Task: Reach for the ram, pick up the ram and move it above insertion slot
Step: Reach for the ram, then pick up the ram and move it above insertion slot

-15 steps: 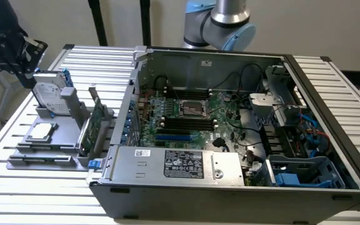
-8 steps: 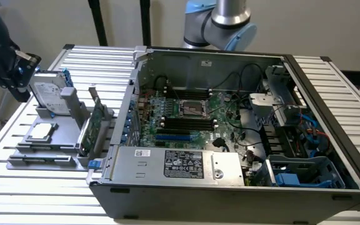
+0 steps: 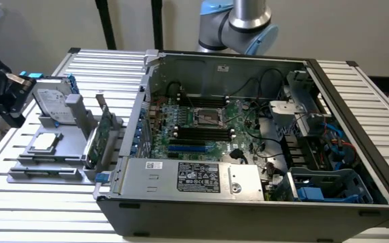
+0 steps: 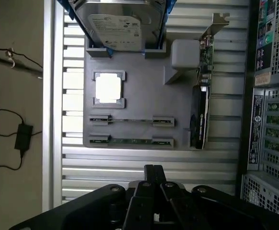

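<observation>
On the grey holder (image 4: 139, 96) sit two rams (image 4: 132, 141), one hard drive (image 4: 117, 24) and one expansion card (image 4: 200, 115); the closed gripper (image 4: 153, 168) holds nothing.

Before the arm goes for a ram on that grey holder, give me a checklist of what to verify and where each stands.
1. Ram seated: ok, the ram lies in the clips of the grey holder.
2. Gripper apart from ram: ok, the gripper hangs above the slatted table, touching nothing.
3. Way to the ram unblocked: ok, just table slats between.
4. Clearance from the upright card at the ram's end: cannot tell.
5. Memory slots in the open case free: ok, no module stands in them.
</observation>
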Available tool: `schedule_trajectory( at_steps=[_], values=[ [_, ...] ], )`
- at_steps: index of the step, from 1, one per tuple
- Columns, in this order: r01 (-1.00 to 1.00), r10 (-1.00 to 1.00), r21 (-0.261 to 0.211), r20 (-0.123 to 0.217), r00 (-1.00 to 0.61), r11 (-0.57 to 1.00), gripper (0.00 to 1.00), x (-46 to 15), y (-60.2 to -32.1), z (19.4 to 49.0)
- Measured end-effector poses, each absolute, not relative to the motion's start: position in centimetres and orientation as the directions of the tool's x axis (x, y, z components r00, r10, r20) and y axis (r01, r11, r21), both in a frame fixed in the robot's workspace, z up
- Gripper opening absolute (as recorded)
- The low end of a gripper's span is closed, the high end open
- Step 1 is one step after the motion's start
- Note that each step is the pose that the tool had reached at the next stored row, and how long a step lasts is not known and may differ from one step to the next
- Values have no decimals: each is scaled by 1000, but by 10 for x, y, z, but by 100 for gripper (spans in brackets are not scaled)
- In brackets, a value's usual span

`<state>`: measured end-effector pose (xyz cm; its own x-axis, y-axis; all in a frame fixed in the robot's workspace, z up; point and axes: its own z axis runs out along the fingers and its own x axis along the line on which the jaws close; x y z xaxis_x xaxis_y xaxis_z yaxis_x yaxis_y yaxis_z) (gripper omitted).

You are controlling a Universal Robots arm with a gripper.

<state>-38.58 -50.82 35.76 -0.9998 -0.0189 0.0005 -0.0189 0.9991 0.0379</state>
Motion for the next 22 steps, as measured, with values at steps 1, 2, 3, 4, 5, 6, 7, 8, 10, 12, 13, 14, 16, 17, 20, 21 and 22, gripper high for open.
schedule_trajectory(
  at_steps=[1,2,3,4,5,6,7,8,10,12,13,14,16,17,20,21,22],
  values=[
    [-19,-19,38,0,-1000,999,11,-386,-508,358],
    [-19,-19,38,0,-1000,999,11,-386,-508,358],
    [-19,-19,38,0,-1000,999,11,-386,-508,358],
    [-19,-19,38,0,-1000,999,11,-386,-508,358],
    [-19,-19,38,0,-1000,999,11,-386,-508,357],
    [-19,-19,38,0,-1000,999,11,-386,-508,357],
    [-19,-19,38,0,-1000,999,11,-386,-508,357],
    [-19,-19,38,0,-1000,999,11,-386,-508,358],
    [-19,-19,38,0,-1000,999,11,-386,-508,357],
    [-26,-26,38,0,-1000,999,11,-386,-508,357],
    [-41,-41,38,0,-999,998,11,-386,-508,358],
    [-59,-59,38,0,-998,998,11,-386,-508,358],
    [-94,-94,38,0,-996,995,11,-387,-508,357],
    [-112,-112,38,0,-994,993,11,-387,-508,357],
    [-167,-168,38,0,-986,985,11,-386,-508,357],
    [-185,-185,38,0,-983,982,11,-386,-508,357],
    [-203,-203,38,0,-979,978,11,-386,-508,357]
  ],
)
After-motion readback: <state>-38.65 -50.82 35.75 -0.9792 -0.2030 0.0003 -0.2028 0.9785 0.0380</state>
